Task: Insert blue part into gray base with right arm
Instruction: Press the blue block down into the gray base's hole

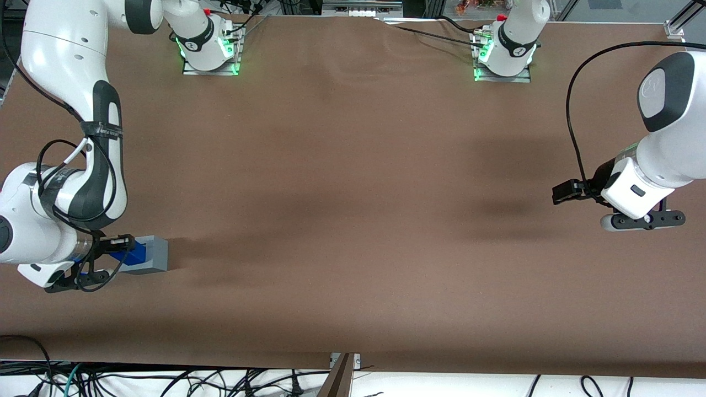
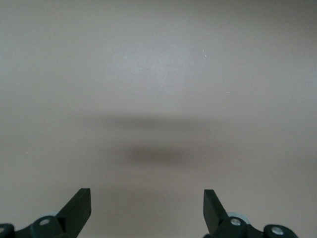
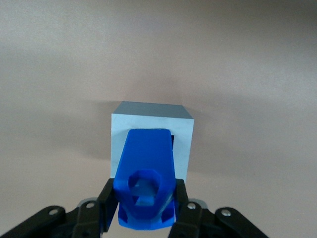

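Note:
The gray base (image 1: 154,255) is a light gray cube on the brown table at the working arm's end, fairly near the front camera. Its recessed face (image 3: 184,147) is turned toward my gripper. My right gripper (image 1: 122,247) is shut on the blue part (image 1: 134,252), one black finger (image 3: 105,202) pressing each side. In the right wrist view the blue part (image 3: 146,166) stands upright between my gripper (image 3: 144,204) and the cube. Its narrower end reaches the dark square opening; how deep it sits I cannot tell.
The brown table cover (image 1: 353,220) stretches away toward the parked arm's end. Two arm mounts with green lights (image 1: 209,52) (image 1: 502,58) stand at the table's edge farthest from the front camera. Loose cables (image 1: 165,380) lie below the table's front edge (image 1: 220,361).

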You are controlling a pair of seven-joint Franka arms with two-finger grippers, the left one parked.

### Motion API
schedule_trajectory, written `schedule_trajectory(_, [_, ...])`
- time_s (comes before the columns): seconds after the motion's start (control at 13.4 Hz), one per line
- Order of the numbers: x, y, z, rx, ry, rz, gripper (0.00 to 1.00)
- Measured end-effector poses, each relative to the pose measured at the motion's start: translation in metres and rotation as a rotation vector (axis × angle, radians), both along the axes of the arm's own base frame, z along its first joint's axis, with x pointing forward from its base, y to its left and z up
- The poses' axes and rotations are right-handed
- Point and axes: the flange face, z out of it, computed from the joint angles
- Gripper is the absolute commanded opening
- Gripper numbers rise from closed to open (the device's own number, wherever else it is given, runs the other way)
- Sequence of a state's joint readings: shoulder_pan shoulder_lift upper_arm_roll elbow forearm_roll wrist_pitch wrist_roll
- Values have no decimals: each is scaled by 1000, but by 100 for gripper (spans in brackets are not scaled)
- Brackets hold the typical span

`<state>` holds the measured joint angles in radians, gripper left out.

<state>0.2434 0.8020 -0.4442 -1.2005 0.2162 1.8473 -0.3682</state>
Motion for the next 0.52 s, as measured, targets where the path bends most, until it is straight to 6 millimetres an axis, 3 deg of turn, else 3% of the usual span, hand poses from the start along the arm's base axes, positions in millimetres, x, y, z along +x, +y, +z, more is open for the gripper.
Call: schedule_trajectory(0.52, [-4, -18, -5, 63, 14, -71, 17])
